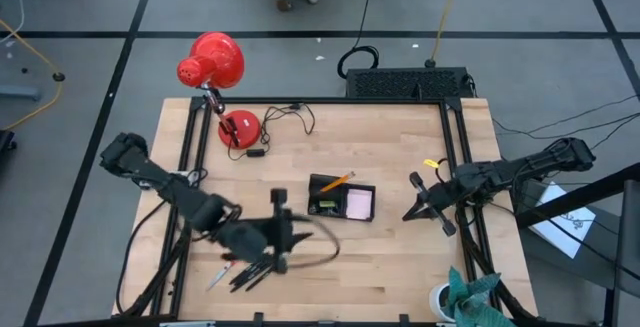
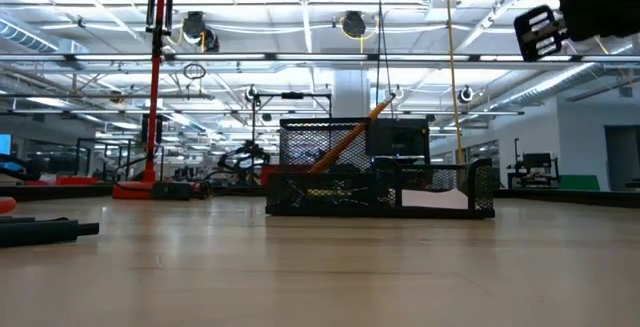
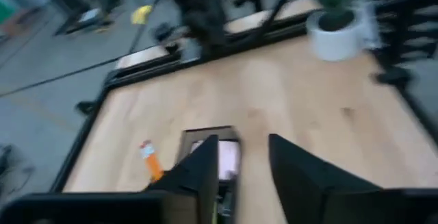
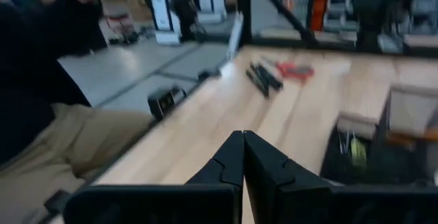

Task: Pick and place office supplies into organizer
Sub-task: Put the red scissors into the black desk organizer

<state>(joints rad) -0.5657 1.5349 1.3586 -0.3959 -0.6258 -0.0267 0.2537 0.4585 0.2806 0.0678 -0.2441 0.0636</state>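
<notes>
a: high view first. where are the supplies?

b: black pens (image 1: 245, 272) and red-handled scissors (image 1: 226, 264) lie in a loose heap near the table's front edge, left of centre. the organizer (image 1: 342, 197) sits mid-table with an orange pencil (image 1: 336, 181) leaning out of it and a pink sticky-note pad (image 1: 359, 203) in one compartment.

a: and the arms?

b: left gripper (image 1: 283, 229) hangs between heap and organizer, fingers parted in its wrist view with nothing between them. right gripper (image 1: 418, 201) waits off to the organizer's right, fingers pressed together, empty.

a: how would a pen handle?

b: i'd judge it light, stiff and smooth, likely to roll. pinch it across the barrel near the middle so it stays level.
</notes>
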